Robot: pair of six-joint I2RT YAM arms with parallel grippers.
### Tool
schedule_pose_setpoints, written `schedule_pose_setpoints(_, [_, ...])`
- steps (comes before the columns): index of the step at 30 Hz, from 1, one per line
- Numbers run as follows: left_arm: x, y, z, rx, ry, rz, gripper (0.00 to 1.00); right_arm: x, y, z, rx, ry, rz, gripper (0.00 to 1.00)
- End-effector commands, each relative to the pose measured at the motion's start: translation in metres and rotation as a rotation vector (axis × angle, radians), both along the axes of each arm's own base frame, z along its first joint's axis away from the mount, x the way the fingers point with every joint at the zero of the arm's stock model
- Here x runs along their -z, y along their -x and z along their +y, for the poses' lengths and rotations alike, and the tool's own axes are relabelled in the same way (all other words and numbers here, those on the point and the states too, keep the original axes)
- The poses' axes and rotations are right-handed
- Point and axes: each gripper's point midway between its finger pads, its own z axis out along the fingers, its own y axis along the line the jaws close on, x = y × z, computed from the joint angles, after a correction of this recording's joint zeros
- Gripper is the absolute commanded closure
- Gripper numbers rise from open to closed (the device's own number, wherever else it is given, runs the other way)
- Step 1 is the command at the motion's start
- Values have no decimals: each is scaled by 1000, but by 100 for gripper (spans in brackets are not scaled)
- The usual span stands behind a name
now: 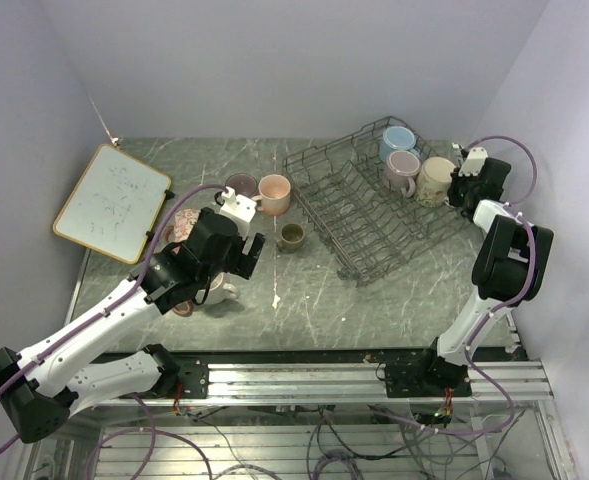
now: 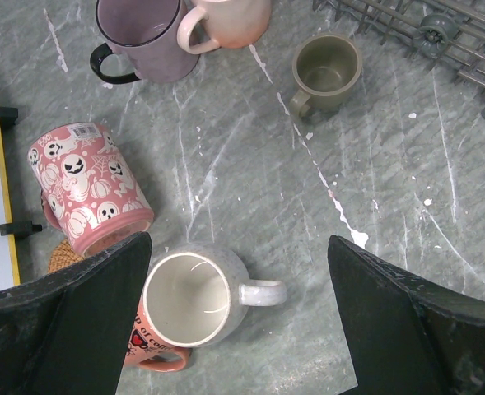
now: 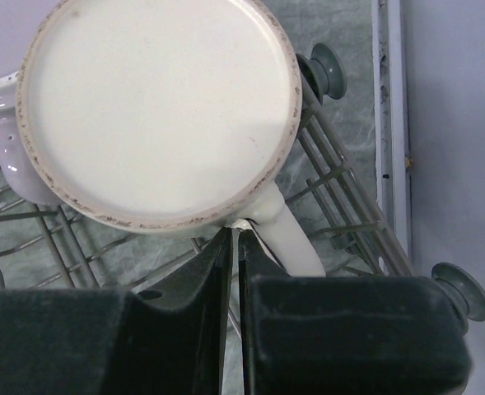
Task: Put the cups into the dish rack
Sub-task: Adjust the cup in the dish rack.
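The grey wire dish rack (image 1: 349, 215) holds three upturned mugs at its far right end: light blue (image 1: 398, 140), mauve (image 1: 403, 166) and cream (image 1: 436, 179). My right gripper (image 1: 462, 186) is beside the cream mug. In the right wrist view its fingers (image 3: 235, 234) are closed together, tips against the cream mug (image 3: 160, 111) by its handle (image 3: 290, 234), which runs outside them. My left gripper (image 2: 238, 245) is wide open and empty above a speckled white mug (image 2: 188, 296). An orange mug (image 2: 147, 352) lies under the white one.
On the table by the left gripper are a pink pumpkin-print mug (image 2: 90, 189) on its side, a dark mauve mug (image 2: 139, 37), a peach mug (image 2: 226, 20) and a small olive mug (image 2: 326, 70). A cork coaster (image 2: 61, 257) and the whiteboard (image 1: 112, 202) lie left.
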Motion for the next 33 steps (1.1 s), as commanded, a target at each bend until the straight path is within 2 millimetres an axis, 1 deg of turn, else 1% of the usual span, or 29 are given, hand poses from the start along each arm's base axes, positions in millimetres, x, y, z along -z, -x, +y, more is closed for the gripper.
schedule_pose_setpoints(1, [-3,-3,6,-20,-16,-15,2,-5,-1,7,-71,13,-41,91])
schedule_pose_setpoints(5, [-2,-3,5,-17,-16,-12,2,-6,-3,4,-65,20,-35,91])
schedule_pose_setpoints(7, [-2,-3,5,-18,-18,-11,2,-3,-6,0,-50,20,-22,91])
schedule_pose_setpoints(12, [-2,-3,6,-21,-17,-12,2,-5,-16,-4,-23,-4,-27,90])
schedule_pose_setpoints(19, [-1,-4,7,-27,-22,-11,2,-8,-29,1,-22,-71,-41,89])
schedule_pose_setpoints(22, [-2,-4,7,-27,-22,-12,2,-8,-31,5,-29,-94,-44,89])
schedule_pose_setpoints(25, [-2,-4,8,-29,-21,-14,2,-7,-28,7,-30,-99,-47,89])
schedule_pose_setpoints(30, [-2,-3,7,-27,-19,-15,2,-5,-12,6,-26,-80,-51,89])
schedule_pose_setpoints(33, [-2,-3,6,-24,-19,-13,2,-11,-4,7,-28,-76,-70,88])
